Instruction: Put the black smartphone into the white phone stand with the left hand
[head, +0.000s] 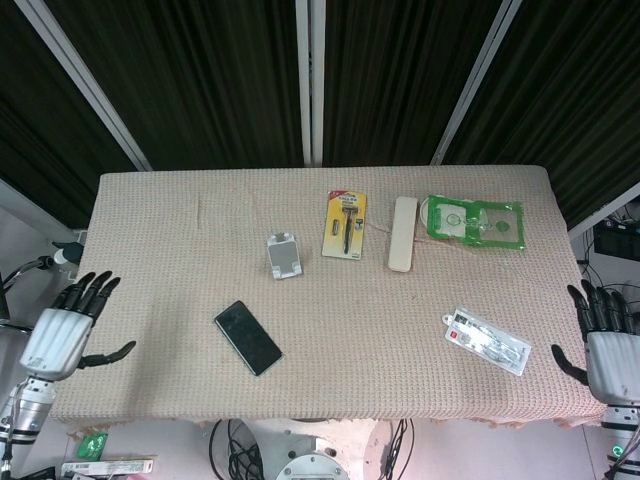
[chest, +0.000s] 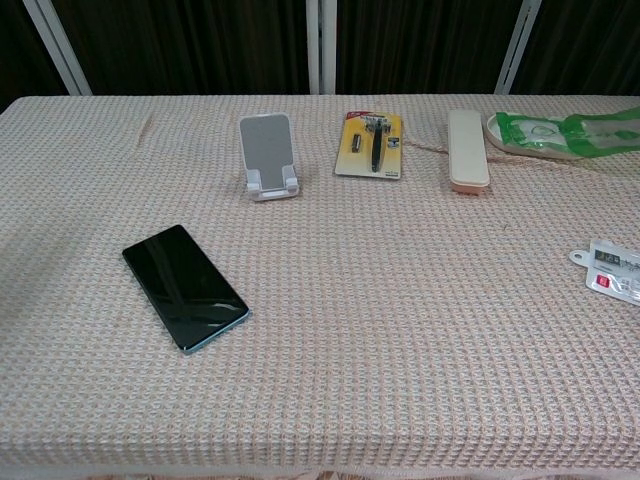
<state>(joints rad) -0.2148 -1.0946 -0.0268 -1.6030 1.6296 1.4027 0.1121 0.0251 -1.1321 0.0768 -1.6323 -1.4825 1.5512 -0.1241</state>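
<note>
The black smartphone (head: 247, 337) (chest: 185, 287) lies flat and screen up on the beige table cloth, left of centre near the front. The white phone stand (head: 283, 255) (chest: 267, 156) stands upright behind it, a little to the right, with nothing in it. My left hand (head: 62, 331) hovers off the table's left front corner, fingers spread and holding nothing, well left of the phone. My right hand (head: 604, 345) hangs off the right front corner, also spread and holding nothing. The chest view shows neither hand.
A yellow razor pack (head: 345, 224) (chest: 371, 144), a cream oblong case (head: 401, 233) (chest: 467, 149) and a green clear pouch (head: 476, 220) (chest: 560, 132) line the back. A small blister pack (head: 486, 341) (chest: 612, 270) lies front right. Dark curtains hang behind the table.
</note>
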